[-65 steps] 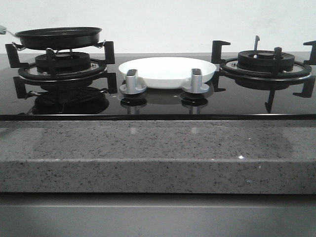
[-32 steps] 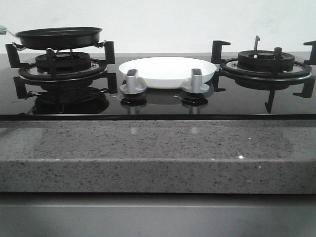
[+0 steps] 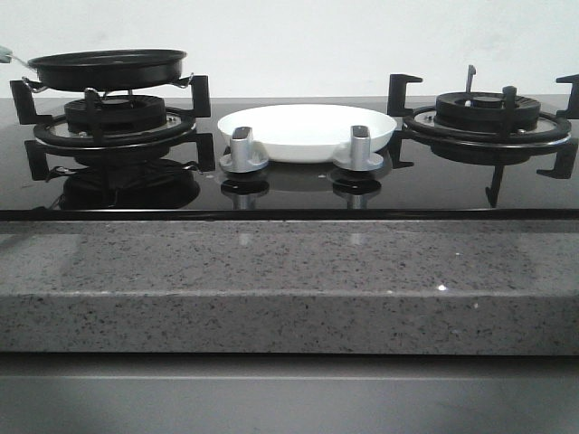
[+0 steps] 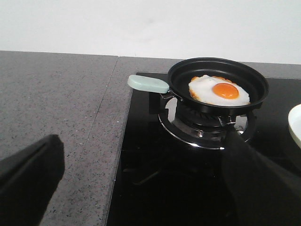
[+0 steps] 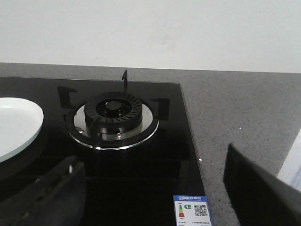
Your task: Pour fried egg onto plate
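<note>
The fried egg (image 4: 218, 90), white with an orange yolk and browned edges, lies in a black frying pan (image 4: 254, 82) on the left burner. The pan's pale green handle (image 4: 148, 84) points away from the plate. In the front view the pan (image 3: 107, 68) hides the egg behind its wall. The white plate (image 3: 308, 131) rests on the glass hob between the two burners, and its edge (image 4: 296, 123) shows beside the pan. My left gripper (image 4: 141, 141) is open and empty, some way short of the pan. My right gripper (image 5: 153, 160) is open and empty near the right burner, with the plate (image 5: 16, 125) off to one side.
Two silver knobs (image 3: 243, 151) (image 3: 359, 149) stand in front of the plate. The right burner (image 3: 487, 113) has black pan supports and carries nothing. Grey granite counter (image 3: 289, 280) surrounds the black hob. A blue label (image 5: 192, 209) is stuck at a hob corner. A white wall runs behind.
</note>
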You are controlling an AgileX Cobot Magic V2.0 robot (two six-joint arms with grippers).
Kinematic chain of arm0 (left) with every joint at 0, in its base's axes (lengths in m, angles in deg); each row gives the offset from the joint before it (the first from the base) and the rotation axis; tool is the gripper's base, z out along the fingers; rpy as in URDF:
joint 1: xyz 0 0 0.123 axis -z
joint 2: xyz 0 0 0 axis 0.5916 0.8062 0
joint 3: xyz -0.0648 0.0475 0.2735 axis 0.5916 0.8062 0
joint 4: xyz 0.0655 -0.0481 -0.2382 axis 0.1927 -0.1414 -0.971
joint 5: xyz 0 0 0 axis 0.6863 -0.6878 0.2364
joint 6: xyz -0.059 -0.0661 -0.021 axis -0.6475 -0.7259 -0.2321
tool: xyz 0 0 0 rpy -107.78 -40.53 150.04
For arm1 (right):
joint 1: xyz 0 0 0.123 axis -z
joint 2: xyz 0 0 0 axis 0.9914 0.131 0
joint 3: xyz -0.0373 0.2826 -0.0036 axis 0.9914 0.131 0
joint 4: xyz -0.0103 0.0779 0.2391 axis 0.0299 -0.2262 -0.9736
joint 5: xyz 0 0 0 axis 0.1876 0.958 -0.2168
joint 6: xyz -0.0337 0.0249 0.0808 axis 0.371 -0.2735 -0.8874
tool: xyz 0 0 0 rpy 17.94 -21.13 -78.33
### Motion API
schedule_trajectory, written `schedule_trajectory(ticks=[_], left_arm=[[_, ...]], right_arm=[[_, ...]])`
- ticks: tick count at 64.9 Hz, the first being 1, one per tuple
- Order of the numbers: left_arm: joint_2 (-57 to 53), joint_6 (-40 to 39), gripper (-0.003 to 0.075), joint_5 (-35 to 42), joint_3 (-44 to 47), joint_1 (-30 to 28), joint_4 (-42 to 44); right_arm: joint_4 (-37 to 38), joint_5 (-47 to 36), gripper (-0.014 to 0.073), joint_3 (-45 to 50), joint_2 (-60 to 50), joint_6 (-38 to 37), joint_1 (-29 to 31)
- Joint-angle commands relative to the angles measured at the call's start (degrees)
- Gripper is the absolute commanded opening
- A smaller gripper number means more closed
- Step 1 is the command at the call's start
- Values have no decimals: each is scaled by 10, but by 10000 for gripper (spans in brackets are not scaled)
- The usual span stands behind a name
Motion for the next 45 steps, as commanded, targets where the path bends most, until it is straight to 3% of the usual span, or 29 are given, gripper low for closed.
schedule_trajectory(ticks=[1, 22, 34, 45], left_arm=[[3, -6, 680, 48, -22, 4, 1], [3, -6, 624, 48, -22, 4, 1], [3, -6, 616, 48, -22, 4, 1], [3, -6, 616, 48, -22, 4, 1]], right_arm=[[-1, -44, 623, -20, 6, -1, 3], [-6, -23, 623, -29, 62, -1, 3], [-33, 19, 615, -94, 172, -1, -11], [-33, 26, 532, -157, 290, -1, -62]])
